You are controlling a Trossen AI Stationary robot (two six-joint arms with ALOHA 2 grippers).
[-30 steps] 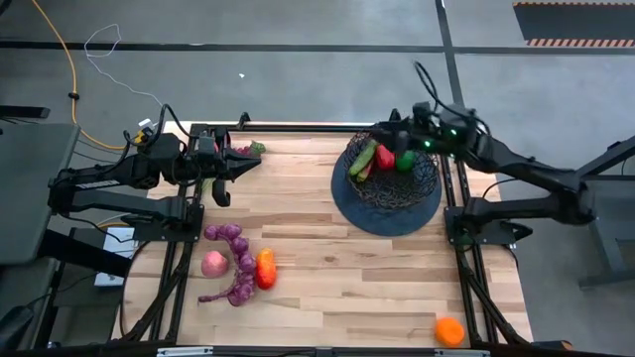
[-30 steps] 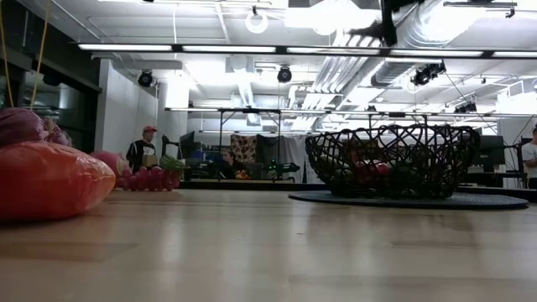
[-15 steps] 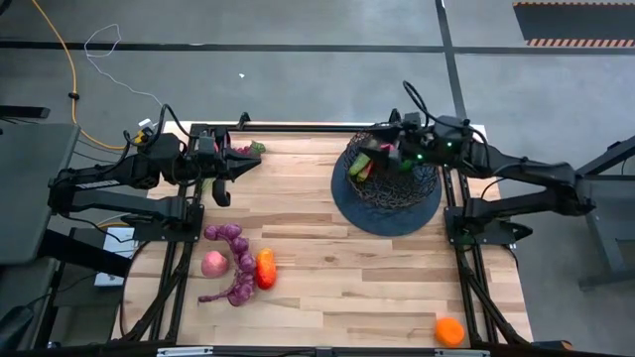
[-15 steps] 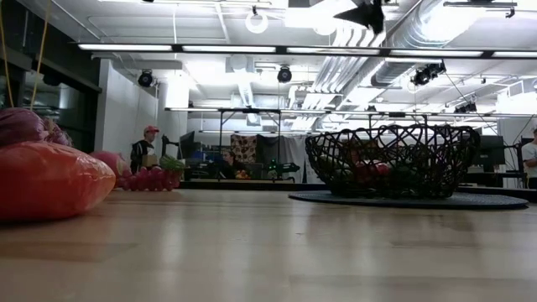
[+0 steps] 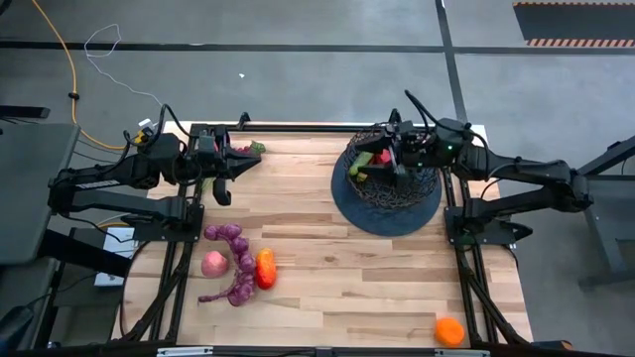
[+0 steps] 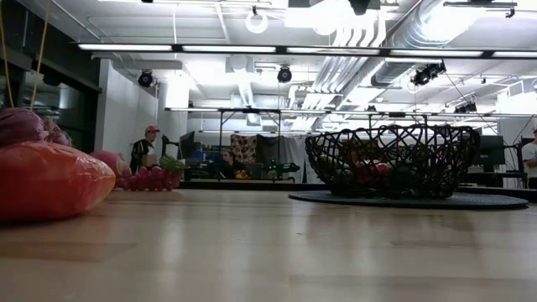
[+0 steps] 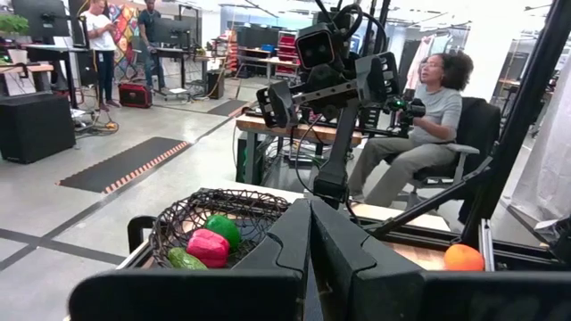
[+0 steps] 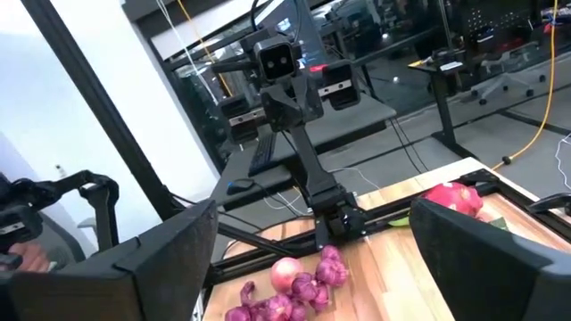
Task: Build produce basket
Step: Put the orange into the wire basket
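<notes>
The black wire basket (image 5: 389, 188) stands on its dark round base at the table's far right and holds red and green produce (image 7: 208, 245). My right gripper (image 5: 382, 161) hovers open above the basket, its fingers (image 8: 169, 259) wide apart with nothing between them. My left gripper (image 5: 248, 162) is shut and holds nothing, level above the table's far left. A string of purple onions, a pink piece (image 5: 214, 264) and an orange-red piece (image 5: 265, 268) lie on the near left of the table. An orange (image 5: 449, 330) lies near the front right corner.
A pink fruit with green leaves (image 5: 250, 149) lies at the far edge beside my left gripper. Bare wood lies between the left-hand produce and the basket. People sit and stand in the room beyond the table (image 7: 419, 134).
My right gripper has swung from the basket's far right rim toward the table's front, out over the basket, turning and rising a little. The produce and the basket have stayed where they were.
</notes>
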